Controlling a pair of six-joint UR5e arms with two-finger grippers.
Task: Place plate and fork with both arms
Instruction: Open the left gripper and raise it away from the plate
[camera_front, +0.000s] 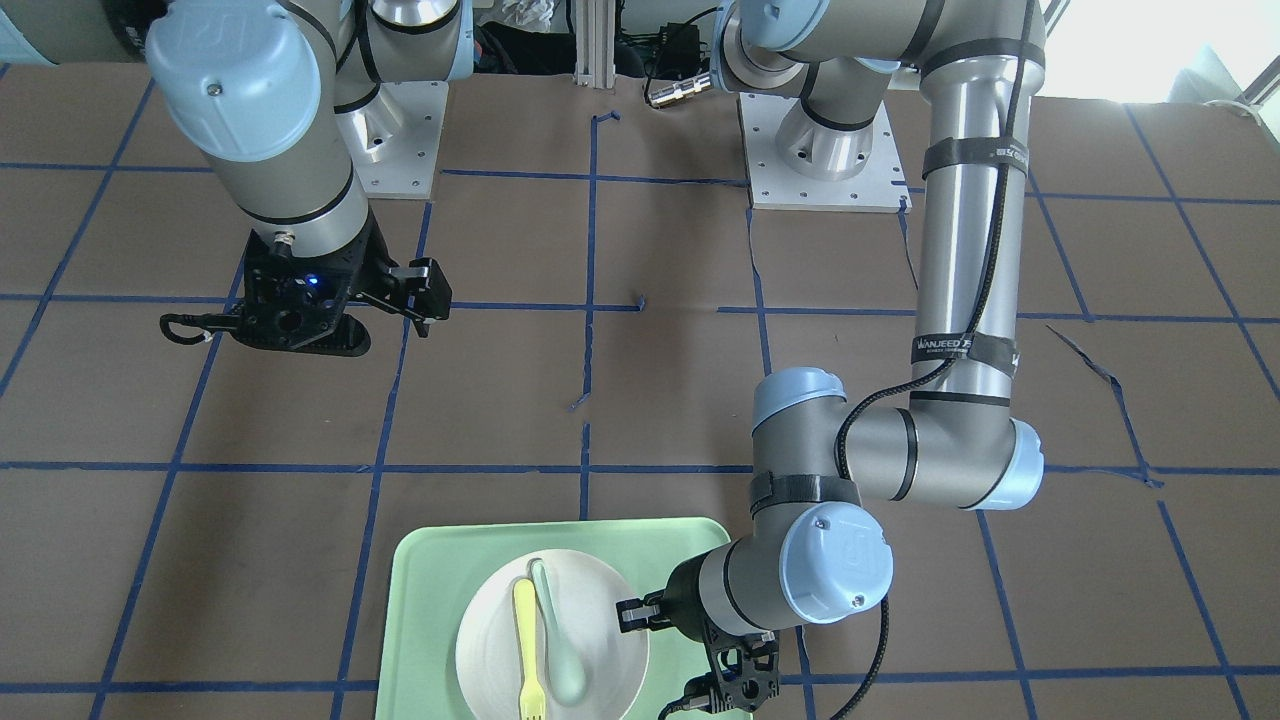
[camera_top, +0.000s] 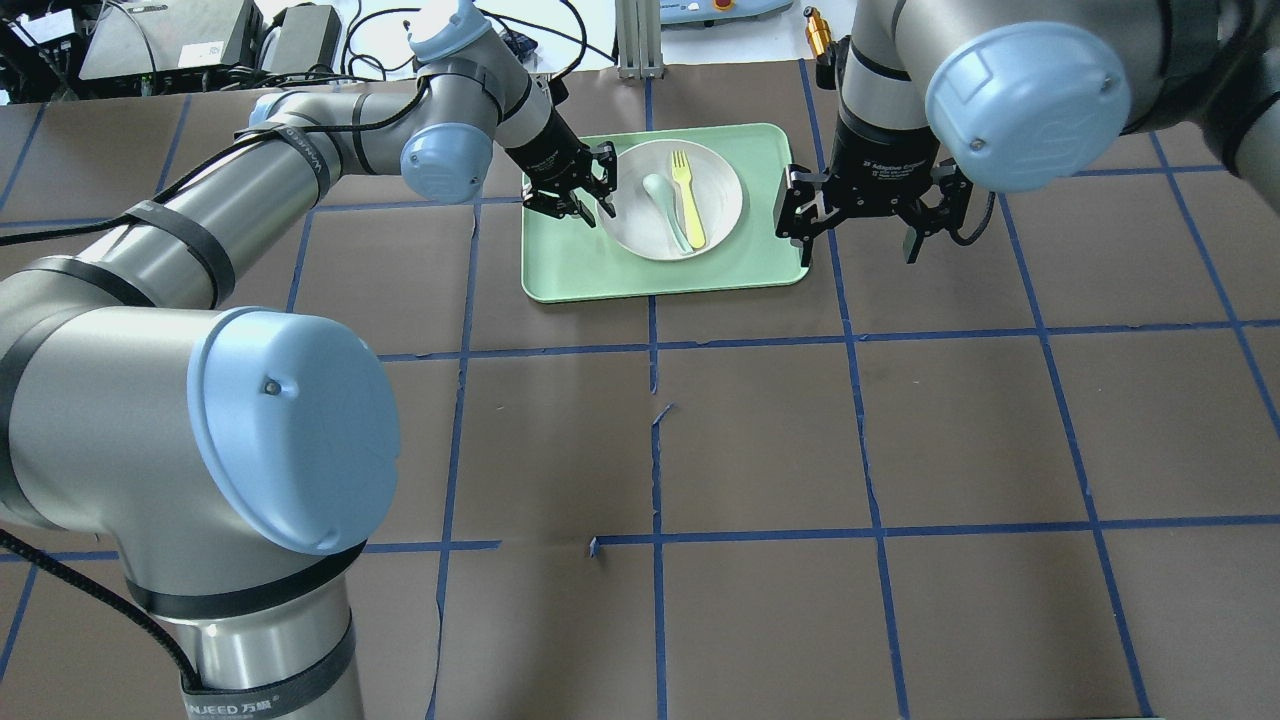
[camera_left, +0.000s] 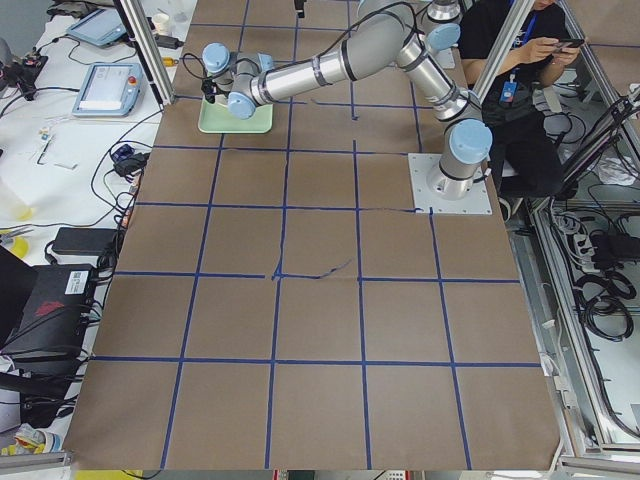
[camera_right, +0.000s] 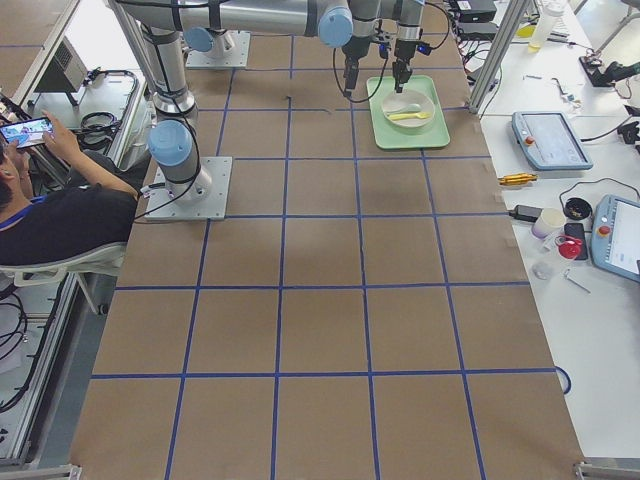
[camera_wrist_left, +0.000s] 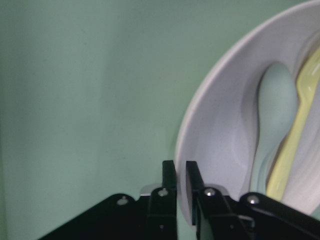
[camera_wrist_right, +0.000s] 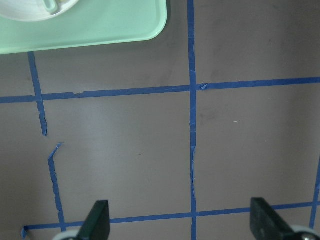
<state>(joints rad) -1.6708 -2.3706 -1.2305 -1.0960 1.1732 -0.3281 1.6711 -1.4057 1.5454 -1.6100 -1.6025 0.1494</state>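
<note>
plate (camera_top: 724, 195): round, off-white, raised rim, on tray (camera_top: 600, 270), counter's (camera_top: 800, 450) far edge | fork (camera_top: 688, 200): slim, pale-yellow, in plate | left pincer (camera_top: 597, 208) opening around plate rim | right pincer (camera_top: 855, 245) released

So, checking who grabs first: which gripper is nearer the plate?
Left. The left gripper is letting go of the rim of the plate; the right gripper hangs open over the table, beside the tray.

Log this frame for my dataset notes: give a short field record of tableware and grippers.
tray: mint-green, on the table
plate: on the tray, holding fork and spoon
fork: lying in the plate beside the spoon
left gripper: opening at the plate's rim
right gripper: open, empty, above the table beside the tray
</note>
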